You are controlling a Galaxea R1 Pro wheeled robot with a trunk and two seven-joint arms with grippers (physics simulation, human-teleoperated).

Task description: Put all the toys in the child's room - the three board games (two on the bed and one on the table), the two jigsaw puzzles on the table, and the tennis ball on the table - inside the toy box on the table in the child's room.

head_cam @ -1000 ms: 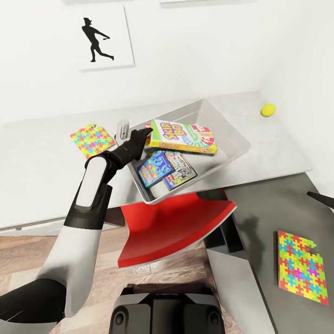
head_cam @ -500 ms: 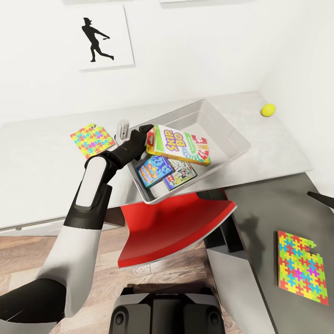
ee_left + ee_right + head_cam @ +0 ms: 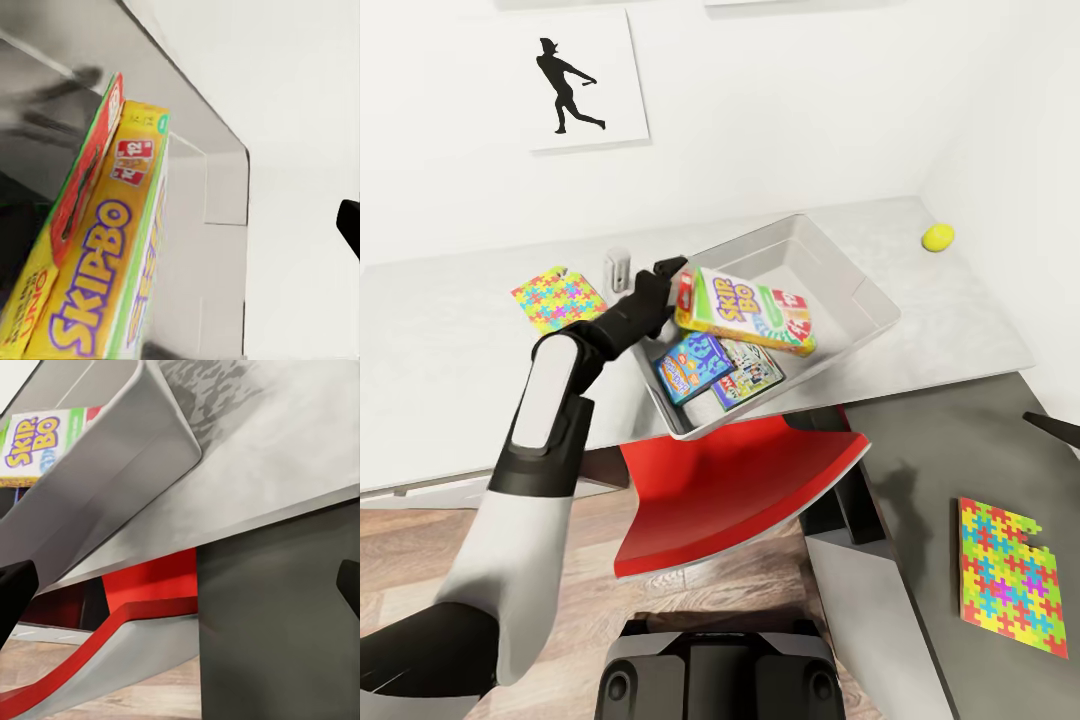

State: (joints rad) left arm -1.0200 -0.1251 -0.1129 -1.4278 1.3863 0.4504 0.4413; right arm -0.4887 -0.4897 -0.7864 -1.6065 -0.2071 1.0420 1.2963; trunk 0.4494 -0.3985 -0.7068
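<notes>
Reaching over the light-grey table (image 3: 450, 330), the left gripper (image 3: 672, 283) in the head view sits at the near-left rim of the toy box (image 3: 860, 290), its fingers open wide by the end of the green-red-yellow Skip-Bo game box (image 3: 750, 312), which rests tilted in the bin. Two more game boxes, a blue one (image 3: 693, 365) and a white-green one (image 3: 750, 372), lie flat on the bin's floor. One jigsaw puzzle (image 3: 557, 298) lies left of the bin, another (image 3: 1005, 574) on the dark grey section, and the tennis ball (image 3: 937, 237) rests near the wall. A red chair (image 3: 740, 480) stands below. From the left wrist, the Skip-Bo box (image 3: 97, 255) is close, over the grey bin wall (image 3: 217, 187). From the right wrist, the bin's outer wall (image 3: 112, 465) and table edge (image 3: 247, 510) show; the right gripper's fingertips (image 3: 15, 585) stand wide apart, holding nothing.
</notes>
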